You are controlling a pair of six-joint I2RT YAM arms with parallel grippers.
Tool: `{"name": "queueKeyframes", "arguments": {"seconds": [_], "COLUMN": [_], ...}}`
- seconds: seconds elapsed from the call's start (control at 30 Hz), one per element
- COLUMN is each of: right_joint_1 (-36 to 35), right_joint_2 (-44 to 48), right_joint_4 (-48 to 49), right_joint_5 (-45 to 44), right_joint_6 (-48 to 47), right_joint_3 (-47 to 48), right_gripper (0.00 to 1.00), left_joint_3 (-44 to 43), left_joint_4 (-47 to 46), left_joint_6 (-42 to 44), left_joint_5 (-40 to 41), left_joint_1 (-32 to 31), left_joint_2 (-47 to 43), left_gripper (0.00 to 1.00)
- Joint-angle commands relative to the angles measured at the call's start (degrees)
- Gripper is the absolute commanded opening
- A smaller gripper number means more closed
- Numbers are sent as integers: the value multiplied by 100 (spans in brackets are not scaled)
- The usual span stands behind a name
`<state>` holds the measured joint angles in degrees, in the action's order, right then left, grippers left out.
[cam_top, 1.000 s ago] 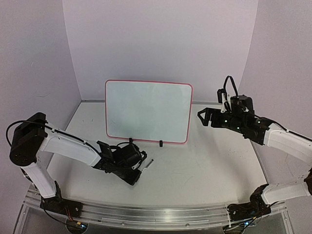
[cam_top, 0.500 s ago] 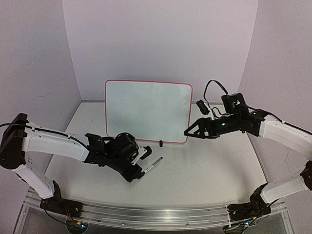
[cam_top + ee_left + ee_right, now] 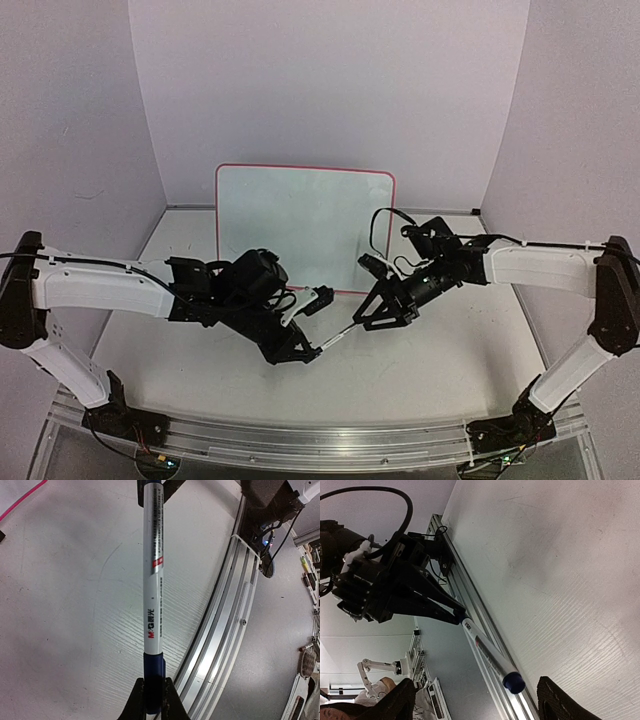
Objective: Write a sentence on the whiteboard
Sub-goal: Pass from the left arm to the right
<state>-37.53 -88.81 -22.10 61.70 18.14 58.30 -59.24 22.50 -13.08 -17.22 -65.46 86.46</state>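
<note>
The whiteboard (image 3: 305, 228), red-rimmed, stands upright at the back centre; no sentence shows on its white face. My left gripper (image 3: 312, 352) is shut on the dark-blue end of a white marker pen (image 3: 337, 337), just above the table in front of the board. In the left wrist view the marker (image 3: 153, 580) runs straight out from the left gripper (image 3: 154, 700). My right gripper (image 3: 368, 312) is open, its fingers standing on either side of the pen's other blue end (image 3: 513, 682) without touching it. The right gripper (image 3: 475, 681) looks along the marker (image 3: 487, 652) toward the left gripper (image 3: 456, 616).
A straight aluminium rail (image 3: 320, 440) runs along the table's near edge under both arm bases. The board rests on small black feet (image 3: 330, 294). Pale walls close in the back and sides. The board's red rim (image 3: 25, 499) shows beside the pen.
Both arms have swung in toward the centre. The left one carried the marker up and to the right; the right gripper came down to the pen's free end, its jaws narrowing somewhat.
</note>
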Motion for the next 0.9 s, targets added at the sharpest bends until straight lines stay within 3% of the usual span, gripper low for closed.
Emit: {"name": "queueKeyframes", "arguments": {"seconds": [0.0, 0.53, 0.87], "right_joint_1": [-116, -630, -799], "right_joint_2": [-122, -288, -414], "right_joint_4": [440, 1294, 1283], "right_joint_5": [378, 507, 607], "right_joint_6": [122, 708, 717], "right_joint_3": [217, 93, 60], "right_gripper": [75, 52, 46], "left_joint_3": [-169, -208, -138], "left_joint_4": [-304, -660, -799], "left_joint_6": [-31, -144, -221], "left_joint_5": [-276, -556, -554], "left_joint_1": [-43, -84, -116], "left_joint_2": [-279, -202, -242], "left_gripper": [0, 0, 0]}}
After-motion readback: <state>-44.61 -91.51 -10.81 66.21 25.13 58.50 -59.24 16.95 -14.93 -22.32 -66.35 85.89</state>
